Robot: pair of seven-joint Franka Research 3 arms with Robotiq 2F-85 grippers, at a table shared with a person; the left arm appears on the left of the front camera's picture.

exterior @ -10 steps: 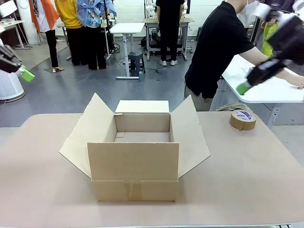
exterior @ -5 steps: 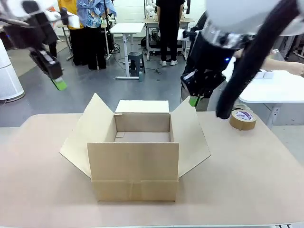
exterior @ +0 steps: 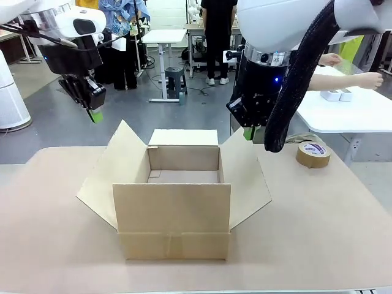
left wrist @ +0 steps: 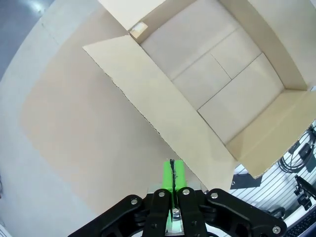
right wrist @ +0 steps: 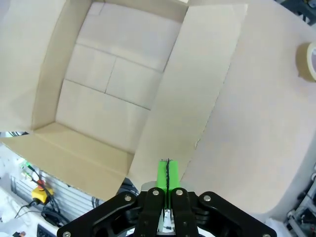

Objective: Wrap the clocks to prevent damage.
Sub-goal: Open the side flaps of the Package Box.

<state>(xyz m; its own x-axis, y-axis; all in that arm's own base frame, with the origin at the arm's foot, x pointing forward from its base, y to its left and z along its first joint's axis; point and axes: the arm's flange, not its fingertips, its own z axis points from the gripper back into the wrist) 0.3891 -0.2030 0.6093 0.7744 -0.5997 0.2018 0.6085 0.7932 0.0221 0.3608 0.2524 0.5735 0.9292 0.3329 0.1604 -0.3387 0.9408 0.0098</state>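
The cardboard box [exterior: 171, 208] sat open mid-table [exterior: 318, 233], plain brown, side flaps splayed out. My left hand [exterior: 95, 116] hung in the air by its left flap and my right hand [exterior: 247, 133] over its right flap, both pressed together on nothing. A tape roll [exterior: 313, 154] lay far right. Beyond it, a person's hand [exterior: 370, 79] reached over small white things [exterior: 338, 95] that I could not make out.

A grey floor [exterior: 202, 113] carries a white desk [exterior: 163, 35], a dark stool [exterior: 176, 77] and 1 white table [exterior: 343, 119] at right.
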